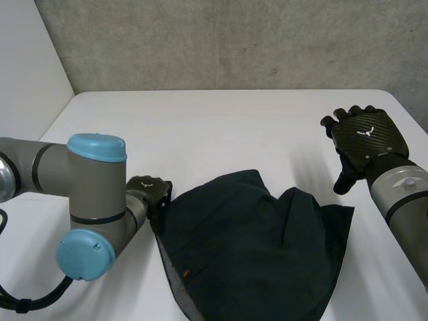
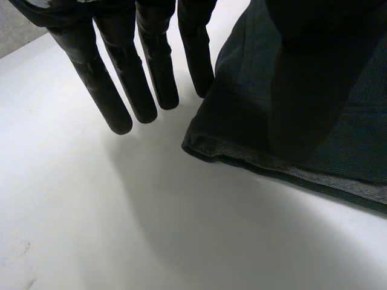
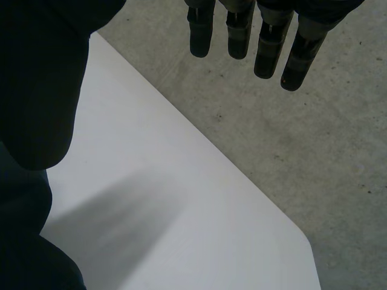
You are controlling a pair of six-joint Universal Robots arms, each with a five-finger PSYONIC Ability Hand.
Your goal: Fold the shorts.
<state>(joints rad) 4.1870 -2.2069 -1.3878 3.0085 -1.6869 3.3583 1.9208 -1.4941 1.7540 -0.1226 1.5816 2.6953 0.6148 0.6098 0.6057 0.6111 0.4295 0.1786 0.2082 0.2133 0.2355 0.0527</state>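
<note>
The dark shorts [image 1: 254, 247] lie crumpled on the white table [image 1: 221, 127], near its front edge. My left hand [image 1: 148, 188] sits at the shorts' left edge. In the left wrist view its fingers [image 2: 121, 78] point straight down at the bare table, just beside a hemmed corner of the shorts [image 2: 242, 121]. The thumb [image 2: 308, 90] hangs apart from them over the cloth, and nothing is pinched. My right hand [image 1: 368, 137] hovers above the table to the right of the shorts, away from the cloth. Its fingers [image 3: 239, 30] are straight and empty.
The table runs back to a grey concrete wall [image 1: 234, 40]. Its right corner [image 3: 272, 241] lies under my right hand, with the concrete wall [image 3: 302, 139] beyond. Bare tabletop stretches behind the shorts and to their left.
</note>
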